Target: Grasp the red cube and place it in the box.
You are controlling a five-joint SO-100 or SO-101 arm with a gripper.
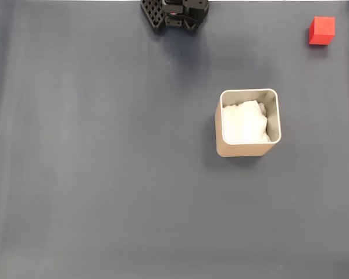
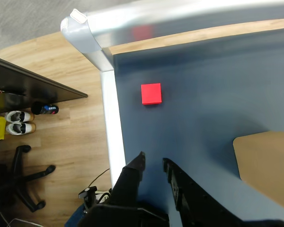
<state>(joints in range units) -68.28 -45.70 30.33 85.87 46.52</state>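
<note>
Fixed view, L to R: dark grey-blue mat (image 1: 104, 174) covers the whole surface. At the top edge, a bit left of centre, the black gripper (image 1: 174, 24) pokes in w/ part of the arm; too little of it shows here to read the jaws. The box (image 1: 247, 151), beige w/ rounded corners, sits right of centre, approx mid-height, white padding (image 1: 244, 123) inside. The red cube (image 1: 321, 30) sits in the top right corner of the mat, well apart from the box and from the gripper.

Wrist view, L to R: wood floor (image 2: 61, 142) w/ a black chair base (image 2: 26, 182), a pair of shoes (image 2: 19, 122) and a dark desk edge (image 2: 33, 82). Then the silver table rim (image 2: 109, 123) running up to a rounded corner. Red cube (image 2: 151, 93) lies on the mat (image 2: 203, 94) near that corner, just inside the rim, flat. Gripper (image 2: 153, 163) at the bottom edge: jaws part-open w/ a narrow gap, nothing between them, tips clear of the cube and pointing roughly toward it. At the right edge a beige wall (image 2: 265, 161), prob. the box, cropped
</note>
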